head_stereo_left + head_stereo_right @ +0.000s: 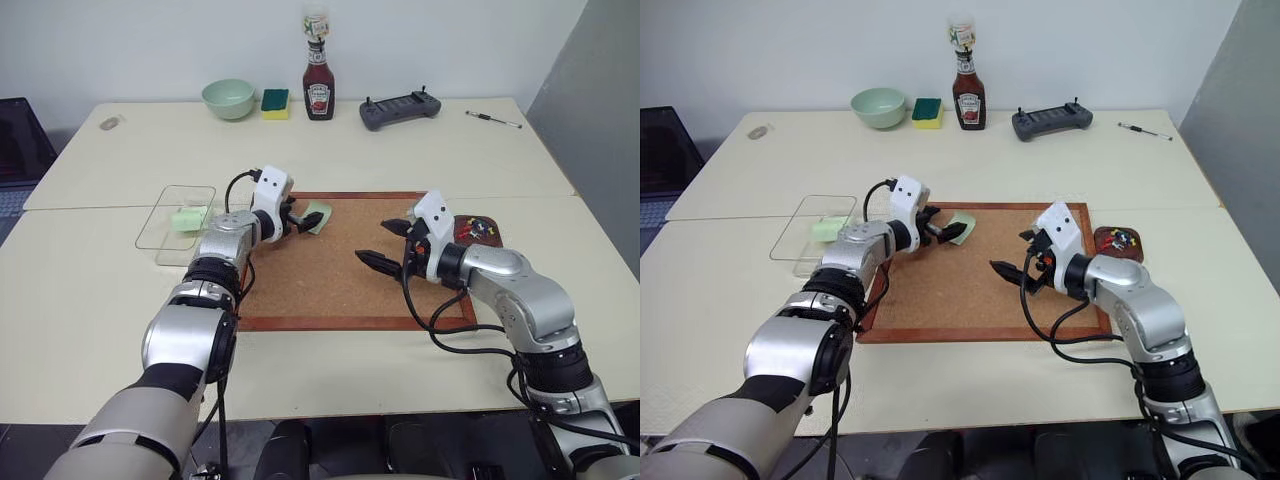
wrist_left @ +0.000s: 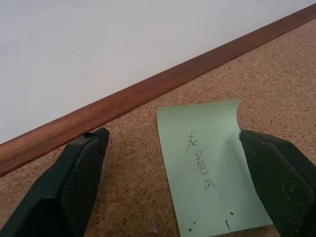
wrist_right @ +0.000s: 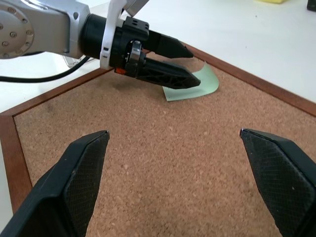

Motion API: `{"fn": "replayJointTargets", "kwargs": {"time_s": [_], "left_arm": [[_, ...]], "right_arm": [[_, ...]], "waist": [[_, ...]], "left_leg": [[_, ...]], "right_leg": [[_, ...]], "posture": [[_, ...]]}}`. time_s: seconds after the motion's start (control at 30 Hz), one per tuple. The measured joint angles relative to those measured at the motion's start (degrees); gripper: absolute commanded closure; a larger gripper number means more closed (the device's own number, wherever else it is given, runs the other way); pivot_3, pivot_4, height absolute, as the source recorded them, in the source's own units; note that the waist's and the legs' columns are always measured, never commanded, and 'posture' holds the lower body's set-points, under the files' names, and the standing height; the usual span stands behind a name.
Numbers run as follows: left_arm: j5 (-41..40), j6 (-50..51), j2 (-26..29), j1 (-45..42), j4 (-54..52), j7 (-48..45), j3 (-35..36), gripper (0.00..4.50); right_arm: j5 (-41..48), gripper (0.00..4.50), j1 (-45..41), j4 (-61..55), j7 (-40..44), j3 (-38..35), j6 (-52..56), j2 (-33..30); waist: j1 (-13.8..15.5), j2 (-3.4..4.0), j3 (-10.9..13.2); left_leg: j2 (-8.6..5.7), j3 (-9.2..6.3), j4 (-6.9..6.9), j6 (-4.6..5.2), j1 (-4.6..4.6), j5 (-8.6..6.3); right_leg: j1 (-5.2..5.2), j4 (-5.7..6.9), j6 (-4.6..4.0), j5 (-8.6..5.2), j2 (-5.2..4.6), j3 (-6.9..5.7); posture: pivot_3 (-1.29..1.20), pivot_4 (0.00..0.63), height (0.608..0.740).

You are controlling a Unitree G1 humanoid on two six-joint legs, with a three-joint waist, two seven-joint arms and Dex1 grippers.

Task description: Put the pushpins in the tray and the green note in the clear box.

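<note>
While fingers spread, left gripper (image 1: 297, 218) straddles green note (image 1: 319, 216) on corkboard (image 1: 340, 275).

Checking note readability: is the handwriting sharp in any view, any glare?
Left wrist view: handwriting on the green note is crisp, no glare, soft even light. Right wrist view: note partly hidden behind the left gripper, marks not legible. Left eye view: note too small to read.

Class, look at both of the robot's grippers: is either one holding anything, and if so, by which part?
Nothing is held. The left gripper has open jaws straddling the green note on the cork board; the right gripper is open over bare cork.
</note>
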Motion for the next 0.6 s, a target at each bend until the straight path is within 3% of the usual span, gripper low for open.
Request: {"fn": "replayJointTargets", "kwargs": {"time_s": [0.2,0.6], "left_arm": [[0.9,-0.8,-1.2,-2.7,4.4,1.2,0.7,0.03],[2.3,-1.0,-2.2,-3.7,6.2,0.3,1.5,2.20]], "right_arm": [[0.6,0.00,0.7,-2.6,-1.3,-0.9,1.6,-0.1],[0.7,0.00,1.9,-4.6,-2.4,-1.2,3.3,-0.7]], "waist": [[0.0,-0.01,0.0],[-0.1,-0.01,0.0]], "left_leg": [[-0.01,-0.02,0.00,0.00,0.00,0.00],[-0.01,-0.02,0.01,0.00,0.02,0.00]], "right_leg": [[0.00,0.03,0.00,0.00,0.00,0.00],[-0.03,0.16,0.00,0.00,0.00,0.00]], "posture": [[0.00,0.150,0.740],[0.00,0.150,0.740]]}}
